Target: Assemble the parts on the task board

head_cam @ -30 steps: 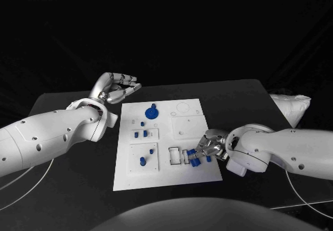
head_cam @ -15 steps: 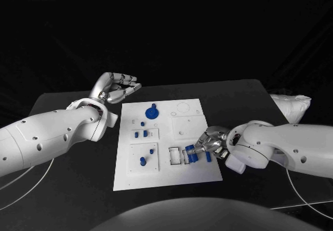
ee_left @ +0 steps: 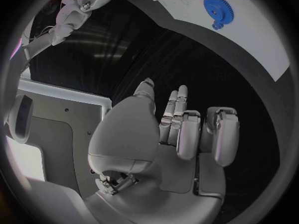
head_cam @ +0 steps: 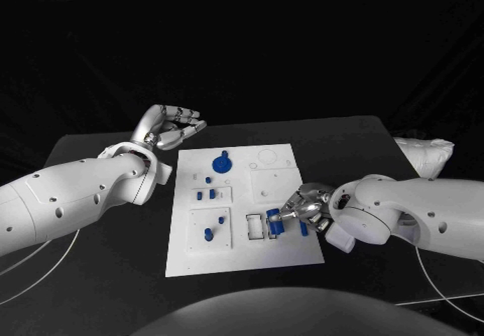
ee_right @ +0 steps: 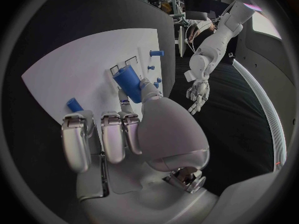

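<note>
The white task board (head_cam: 242,241) lies in the middle of the table. My right hand (head_cam: 305,209) is over its near right part and pinches a blue cylinder (head_cam: 274,220) between thumb and finger, beside the outlined slots (head_cam: 254,227). In the right wrist view the cylinder (ee_right: 129,82) stands tilted above the board (ee_right: 74,64). Another blue piece (head_cam: 303,228) lies on the board by the hand. A blue gear (head_cam: 221,164) sits at the far end, and small blue pegs (head_cam: 205,194) stand on the left side. My left hand (head_cam: 169,126) is raised past the board's far left corner and holds nothing.
A white crumpled bag (head_cam: 424,155) lies at the table's right edge. More blue pegs (head_cam: 210,234) stand in the near left panel. The left wrist view shows the gear (ee_left: 216,6) on the board's edge (ee_left: 261,40). Bare black table surrounds the board.
My right hand has shifted slightly away from the near edge with the blue cylinder in its pinch, uncovering a second blue piece on the board. The left hand has not moved.
</note>
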Available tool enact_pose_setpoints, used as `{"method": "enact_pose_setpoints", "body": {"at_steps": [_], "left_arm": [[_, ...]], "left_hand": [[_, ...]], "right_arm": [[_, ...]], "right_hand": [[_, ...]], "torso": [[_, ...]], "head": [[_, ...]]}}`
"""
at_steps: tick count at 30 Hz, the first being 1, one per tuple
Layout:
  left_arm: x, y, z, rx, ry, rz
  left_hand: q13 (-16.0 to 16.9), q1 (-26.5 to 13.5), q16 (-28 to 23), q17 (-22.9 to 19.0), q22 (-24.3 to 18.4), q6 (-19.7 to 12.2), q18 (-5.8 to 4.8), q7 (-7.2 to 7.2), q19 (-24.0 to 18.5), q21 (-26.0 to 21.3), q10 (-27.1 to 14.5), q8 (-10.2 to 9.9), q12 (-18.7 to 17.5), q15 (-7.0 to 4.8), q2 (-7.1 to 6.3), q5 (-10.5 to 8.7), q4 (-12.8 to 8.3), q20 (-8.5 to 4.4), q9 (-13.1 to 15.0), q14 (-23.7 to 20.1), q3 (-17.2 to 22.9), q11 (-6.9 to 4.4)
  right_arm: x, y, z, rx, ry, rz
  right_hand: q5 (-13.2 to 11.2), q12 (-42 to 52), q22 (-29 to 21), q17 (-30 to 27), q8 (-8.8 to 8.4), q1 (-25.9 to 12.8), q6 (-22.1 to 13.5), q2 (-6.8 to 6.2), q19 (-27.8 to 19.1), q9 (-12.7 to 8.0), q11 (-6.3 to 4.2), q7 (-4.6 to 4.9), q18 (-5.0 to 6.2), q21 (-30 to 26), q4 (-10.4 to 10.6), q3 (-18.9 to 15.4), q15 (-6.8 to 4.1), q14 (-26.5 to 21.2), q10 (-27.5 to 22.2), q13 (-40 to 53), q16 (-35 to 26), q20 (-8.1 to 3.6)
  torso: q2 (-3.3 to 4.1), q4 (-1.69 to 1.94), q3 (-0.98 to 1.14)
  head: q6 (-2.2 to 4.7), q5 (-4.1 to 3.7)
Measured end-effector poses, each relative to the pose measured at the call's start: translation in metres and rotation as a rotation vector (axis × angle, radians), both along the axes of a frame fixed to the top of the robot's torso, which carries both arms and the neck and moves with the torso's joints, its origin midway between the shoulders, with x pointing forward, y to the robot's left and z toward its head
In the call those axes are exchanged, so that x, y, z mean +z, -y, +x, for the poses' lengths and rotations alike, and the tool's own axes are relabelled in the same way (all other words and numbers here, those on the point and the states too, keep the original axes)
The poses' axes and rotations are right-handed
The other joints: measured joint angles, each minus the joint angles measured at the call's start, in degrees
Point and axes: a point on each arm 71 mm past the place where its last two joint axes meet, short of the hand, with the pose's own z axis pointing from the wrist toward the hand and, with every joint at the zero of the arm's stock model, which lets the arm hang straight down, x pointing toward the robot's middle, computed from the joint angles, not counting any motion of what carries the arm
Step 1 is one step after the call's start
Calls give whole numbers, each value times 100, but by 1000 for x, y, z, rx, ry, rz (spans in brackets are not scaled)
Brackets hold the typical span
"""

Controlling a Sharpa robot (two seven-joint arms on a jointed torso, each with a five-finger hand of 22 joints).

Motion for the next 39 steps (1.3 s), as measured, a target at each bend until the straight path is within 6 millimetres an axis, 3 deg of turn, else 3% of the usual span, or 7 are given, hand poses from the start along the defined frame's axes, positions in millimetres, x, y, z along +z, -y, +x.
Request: {"method": "enact_pose_setpoints", "body": {"at_steps": [17, 33, 39], "left_arm": [[0, 0, 0, -1, 0, 0], [0, 0, 0, -1, -1, -1], [0, 0, 0, 0, -1, -1]], "left_hand": [[5, 0, 0, -1, 0, 0, 0, 0, 0, 0, 0, 0, 0, 0, 0, 0, 0, 0, -1, 0, 0, 0], [4, 0, 0, -1, 0, 0, 0, 0, 0, 0, 0, 0, 0, 0, 0, 0, 0, 0, -1, 0, 0, 0], [4, 0, 0, -1, 0, 22, 0, -21, 0, 0, 21, 0, 0, 0, 0, 0, 0, 0, 4, 0, 0, 21]], "right_arm": [[-7, -21, 3, -19, -112, 82], [-11, -28, 3, -16, -145, 47], [-11, -30, 3, -5, -138, 26]], "right_hand": [[-55, 0, -1, 0, -5, 0, 21, 0, 0, -16, 0, 20, 0, 0, -17, 64, 0, 0, 0, -1, 0, 0], [-173, 0, -2, 0, -76, -94, 61, -9, 0, -65, 1, 60, 0, 0, -31, 127, -43, 1, 0, -1, 0, 0], [-243, 0, -3, 0, -127, -137, 61, -39, 0, -83, 1, 61, 0, 0, -190, 287, -42, 1, 0, -2, 0, 0]], "torso": [[1, 3, -3], [1, 1, 0], [3, -1, 1]], "head": [[0, 36], [0, 62], [0, 71]]}}
